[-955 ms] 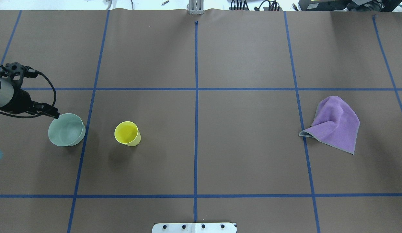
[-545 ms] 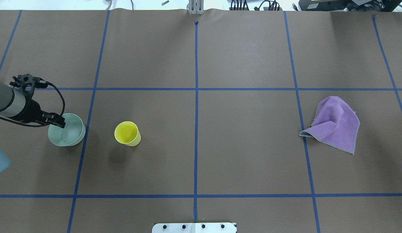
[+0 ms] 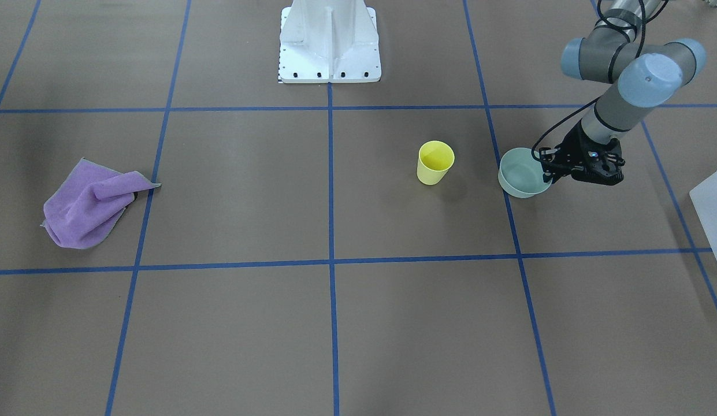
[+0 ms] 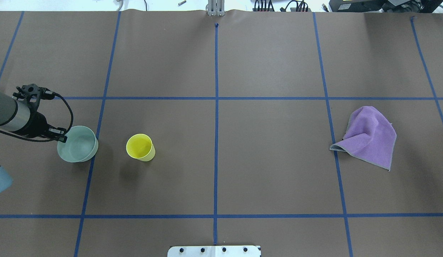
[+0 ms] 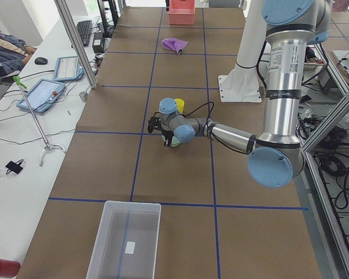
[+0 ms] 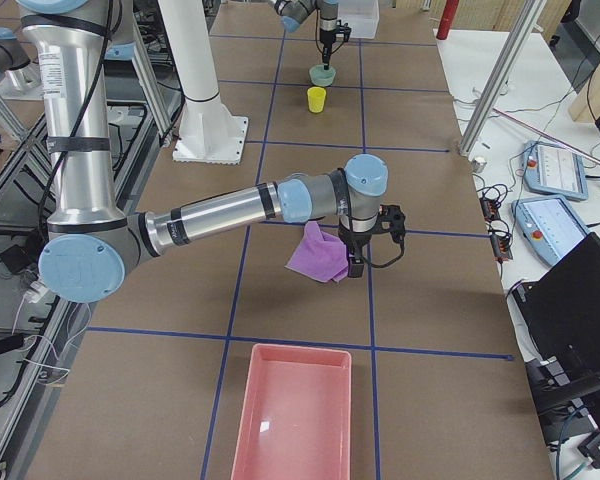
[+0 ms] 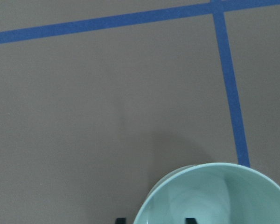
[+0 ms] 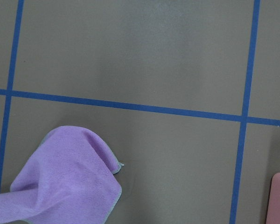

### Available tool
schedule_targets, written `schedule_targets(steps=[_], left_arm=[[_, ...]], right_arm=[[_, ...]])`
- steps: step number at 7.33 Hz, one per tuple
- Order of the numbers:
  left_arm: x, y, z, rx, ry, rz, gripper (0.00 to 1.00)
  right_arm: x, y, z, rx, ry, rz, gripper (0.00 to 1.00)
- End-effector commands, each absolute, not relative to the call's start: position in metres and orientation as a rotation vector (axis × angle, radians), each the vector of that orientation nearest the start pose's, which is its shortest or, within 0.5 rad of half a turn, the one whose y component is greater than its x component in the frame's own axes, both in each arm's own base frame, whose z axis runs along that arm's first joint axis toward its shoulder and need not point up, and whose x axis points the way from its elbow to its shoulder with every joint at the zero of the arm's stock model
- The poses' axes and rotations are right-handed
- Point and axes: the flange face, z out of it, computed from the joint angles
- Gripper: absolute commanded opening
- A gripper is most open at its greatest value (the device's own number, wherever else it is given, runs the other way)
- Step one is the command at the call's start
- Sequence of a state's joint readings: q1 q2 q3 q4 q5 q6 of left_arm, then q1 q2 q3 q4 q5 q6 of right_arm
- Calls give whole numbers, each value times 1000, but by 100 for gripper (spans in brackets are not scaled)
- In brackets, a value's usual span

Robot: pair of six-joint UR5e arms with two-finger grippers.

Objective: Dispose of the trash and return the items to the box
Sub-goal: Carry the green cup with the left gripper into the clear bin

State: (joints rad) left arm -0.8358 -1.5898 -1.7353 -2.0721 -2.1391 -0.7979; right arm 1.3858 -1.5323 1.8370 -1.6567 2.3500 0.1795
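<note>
Exterior front-facing view: my left pincer [image 3: 548,167] is closing, one finger inside and one outside the 3 o'clock rim of the pale green bowl [image 3: 520,175]. The box [image 3: 710,211] lies at 4 o'clock from me, well apart. My left arm is the nearer one.

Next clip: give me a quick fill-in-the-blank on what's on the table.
1. The ____ arm's claw is at the rim of the pale green bowl.
2. The upright cup beside that bowl is ____.
3. The crumpled cloth on the table is ____.
Missing words: left; yellow; purple.
</note>
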Motion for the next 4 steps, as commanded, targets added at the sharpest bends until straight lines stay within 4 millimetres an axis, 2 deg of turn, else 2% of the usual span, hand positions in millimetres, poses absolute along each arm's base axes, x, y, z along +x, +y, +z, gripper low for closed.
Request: schedule_targets(steps=[1,2,3,4], left_arm=[[267,-444,520,76,900,162,0],[203,-457,536,113,930,200,0],[130,-473,559,129,940,141,0],[94,-483,594,128,901,117,0]], right_arm=[[-31,-505,512,69,-813,-95,100],[-30,-505,508,77,-814,-95,100],[-30,-505,508,77,-814,-95,100],[-31,-504,506,77,-823,-96,100]])
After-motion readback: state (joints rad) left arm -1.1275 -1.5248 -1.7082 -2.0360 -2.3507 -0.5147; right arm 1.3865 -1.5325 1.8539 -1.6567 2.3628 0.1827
